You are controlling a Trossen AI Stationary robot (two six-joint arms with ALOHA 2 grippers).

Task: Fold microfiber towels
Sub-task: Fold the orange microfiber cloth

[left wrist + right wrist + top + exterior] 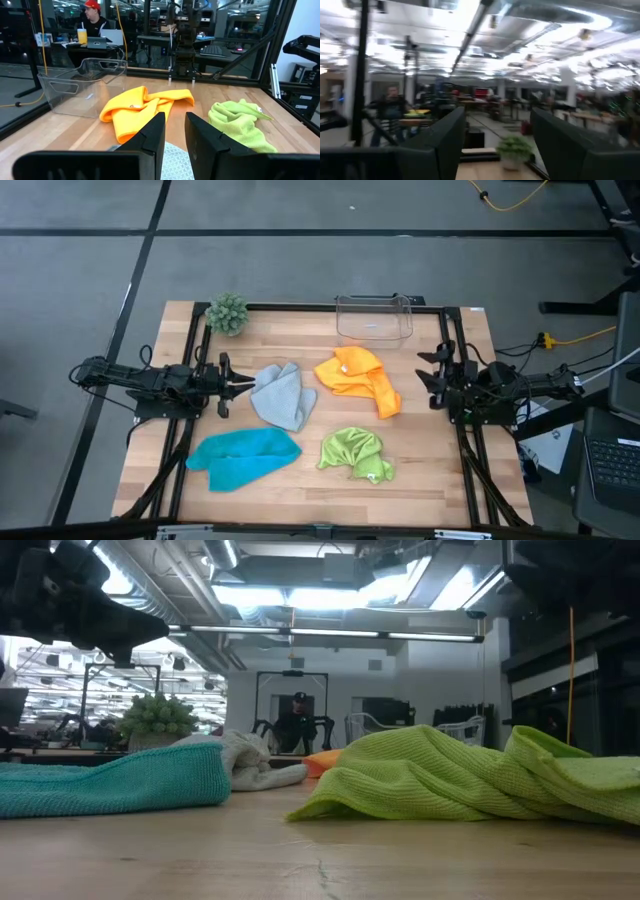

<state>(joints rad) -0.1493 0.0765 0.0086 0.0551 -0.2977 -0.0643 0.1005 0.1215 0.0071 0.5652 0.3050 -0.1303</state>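
Nearest us in the low view lies the lime green towel (470, 780), crumpled on the wooden table (440, 470), with the turquoise blue towel (110, 785) bunched to its left. From above we see all four cloths rumpled in the table's middle: the turquoise blue towel (243, 457) near the front, the lime green one (355, 453) beside it, the orange towel (360, 378) behind that, and the light grey towel (282, 395) left of the orange.

At the far edge stands the clear plastic box (374, 318); we see nothing inside it. The small green plant (227, 313) sits at the far left corner.

The left gripper (240, 384) hovers at the grey towel's left edge, fingers slightly parted and empty; in its wrist view we see the fingers (150, 135) over grey cloth, pointing toward the orange towel (142, 107) and the green one (240, 122). The right gripper (428, 370) waits at the table's right edge, spread open and holding nothing, well apart from the orange towel.

Beyond the table, a person (94, 17) sits at a desk in a workshop with bright ceiling lights
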